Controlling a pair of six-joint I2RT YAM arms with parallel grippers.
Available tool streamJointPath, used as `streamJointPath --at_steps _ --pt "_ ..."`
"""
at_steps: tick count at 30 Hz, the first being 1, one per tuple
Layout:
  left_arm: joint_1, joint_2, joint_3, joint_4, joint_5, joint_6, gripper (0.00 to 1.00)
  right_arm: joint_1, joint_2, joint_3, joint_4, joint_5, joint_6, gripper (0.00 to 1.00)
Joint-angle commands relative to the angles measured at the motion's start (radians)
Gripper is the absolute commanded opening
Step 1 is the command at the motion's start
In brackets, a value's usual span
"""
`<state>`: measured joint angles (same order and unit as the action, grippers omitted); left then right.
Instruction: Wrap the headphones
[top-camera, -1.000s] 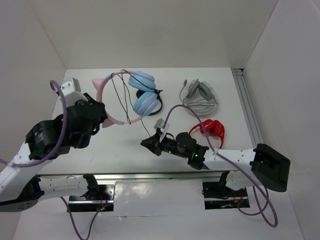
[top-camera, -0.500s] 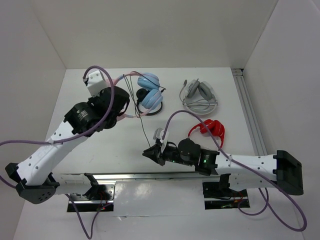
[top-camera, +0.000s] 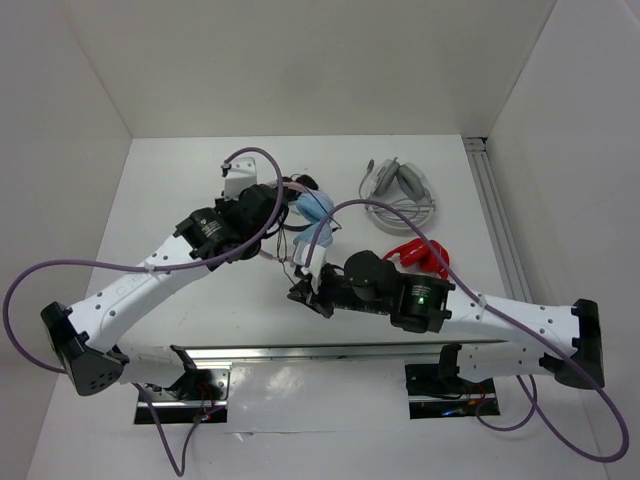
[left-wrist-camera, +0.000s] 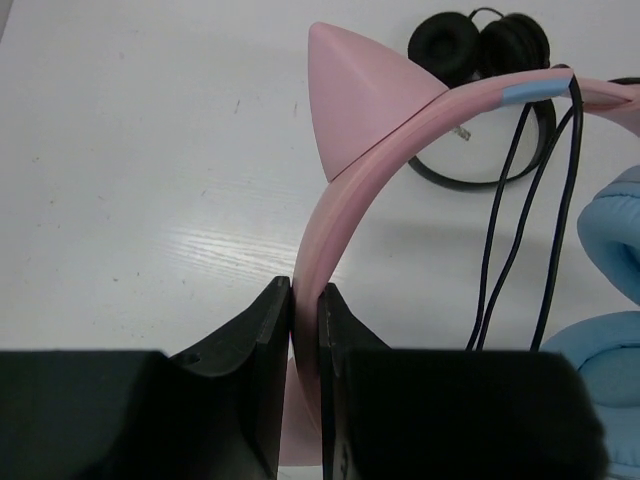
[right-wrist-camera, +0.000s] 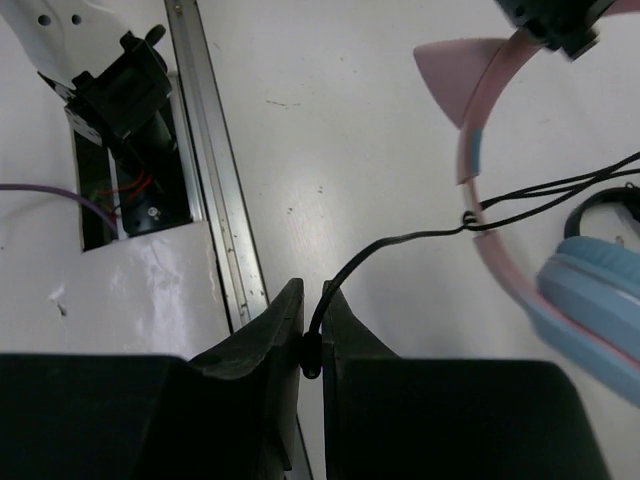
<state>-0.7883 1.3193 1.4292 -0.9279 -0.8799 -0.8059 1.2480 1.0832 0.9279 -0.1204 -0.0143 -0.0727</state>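
Note:
The headphones have a pink cat-eared headband (left-wrist-camera: 355, 95), light blue ear cups (left-wrist-camera: 612, 230) and a thin black cable (left-wrist-camera: 520, 150) looped over the band. My left gripper (left-wrist-camera: 305, 290) is shut on the headband and holds the headphones (top-camera: 315, 207) above mid-table. My right gripper (right-wrist-camera: 312, 292) is shut on the cable (right-wrist-camera: 400, 243) near its end, below and in front of the headphones (right-wrist-camera: 585, 300). In the top view the right gripper (top-camera: 300, 292) sits just below the left gripper (top-camera: 275, 215), and the cable runs between them.
A white-grey pair of headphones (top-camera: 398, 192) lies at the back right and a red pair (top-camera: 420, 255) lies beside my right arm. A small black pair (left-wrist-camera: 480, 45) lies behind the pink band. The table's front rail (right-wrist-camera: 215, 170) is near the right gripper.
My left arm has lowered the headphones and moved them a little to the right, close above the right gripper. The right gripper keeps its hold on the cable and has risen a little.

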Motion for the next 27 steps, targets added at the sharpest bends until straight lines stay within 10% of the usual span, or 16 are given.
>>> streamJointPath --at_steps 1,12,27 --pt "-0.002 -0.045 -0.032 0.156 0.022 0.121 0.0 0.018 0.015 0.113 -0.211 0.037 -0.088 0.03" --pt "-0.074 -0.065 -0.047 0.206 0.341 0.516 0.0 0.087 0.061 0.273 -0.45 0.25 -0.136 0.03" --pt "-0.183 -0.109 -0.096 0.144 0.522 0.639 0.0 0.209 0.084 0.35 -0.597 0.487 -0.136 0.08"
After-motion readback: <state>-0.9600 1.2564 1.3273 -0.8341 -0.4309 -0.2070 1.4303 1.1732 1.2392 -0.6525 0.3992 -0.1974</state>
